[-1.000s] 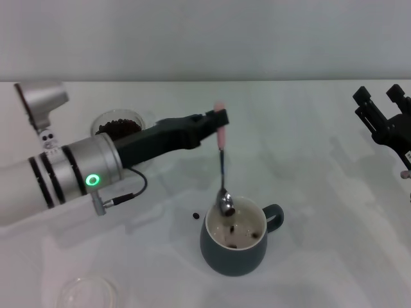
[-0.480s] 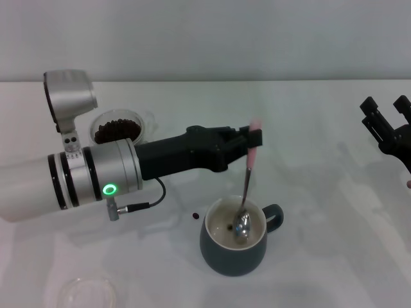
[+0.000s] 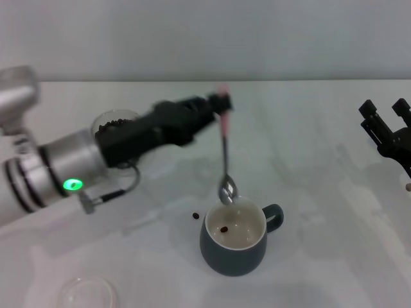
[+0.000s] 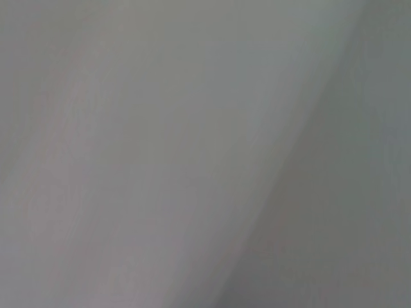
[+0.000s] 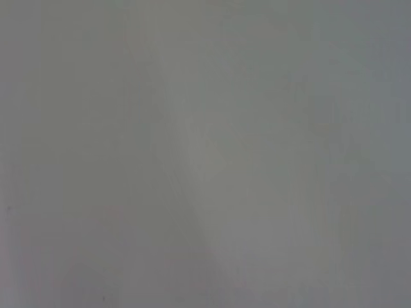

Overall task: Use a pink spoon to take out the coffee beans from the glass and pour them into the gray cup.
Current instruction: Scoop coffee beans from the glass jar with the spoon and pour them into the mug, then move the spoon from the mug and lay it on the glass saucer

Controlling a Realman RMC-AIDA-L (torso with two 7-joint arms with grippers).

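Note:
In the head view my left gripper (image 3: 218, 106) is shut on the pink end of the pink spoon (image 3: 224, 154), which hangs nearly upright. Its silver bowl sits just above the far rim of the gray cup (image 3: 234, 247). A coffee bean (image 3: 224, 229) lies on the cup's cream inside. The glass (image 3: 114, 126) with dark coffee beans (image 3: 110, 127) stands behind my left forearm, partly hidden. One stray bean (image 3: 195, 215) lies on the table left of the cup. My right gripper (image 3: 385, 128) hangs parked at the right edge. Both wrist views show only blank grey.
A shallow clear dish (image 3: 87, 293) lies at the front left of the white table (image 3: 308, 167). My left forearm stretches across the table's left half.
My left gripper has swung back left and lifted the spoon's bowl out of the gray cup to just above its rim. The right arm has not moved.

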